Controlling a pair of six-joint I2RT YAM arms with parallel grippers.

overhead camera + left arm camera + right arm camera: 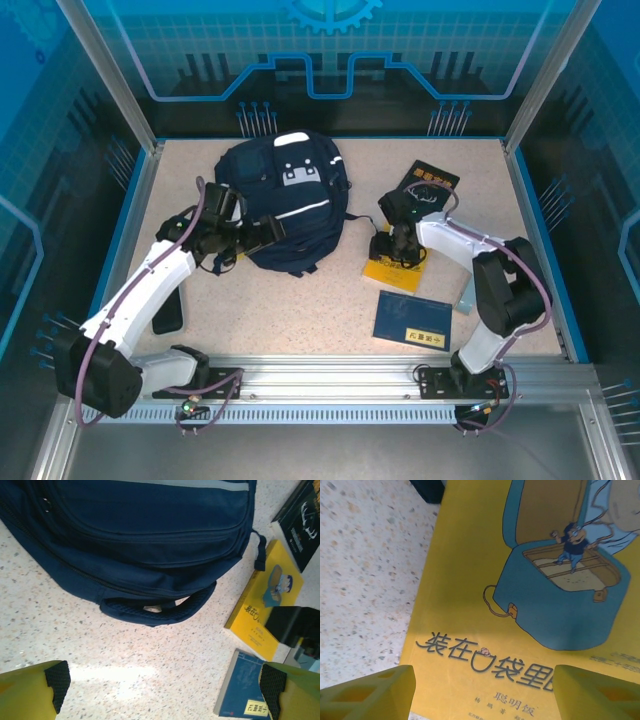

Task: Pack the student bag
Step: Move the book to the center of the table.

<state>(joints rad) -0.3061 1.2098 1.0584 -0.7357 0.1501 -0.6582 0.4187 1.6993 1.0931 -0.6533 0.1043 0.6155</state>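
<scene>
Both arms wear white shells between bulky black joints, the left arm point(135, 295) bolted at seven o'clock, the right arm point(450, 238) at five. A greyish-purple cable point(201, 208) loops along each. The left end effector point(165, 690) has yellow-green fingers point(25, 695) faced with black ribbed pads point(57, 682); the right end effector point(485, 692) has yellow latticed ones.

Speckled table point(300, 310): student bag point(285, 205), yellow book point(380, 273), blue book point(412, 320)

Bare tabletop point(300, 310) open before student bag point(285, 200), yellow book point(260, 615) and blue book point(412, 320) crowding the right side
</scene>
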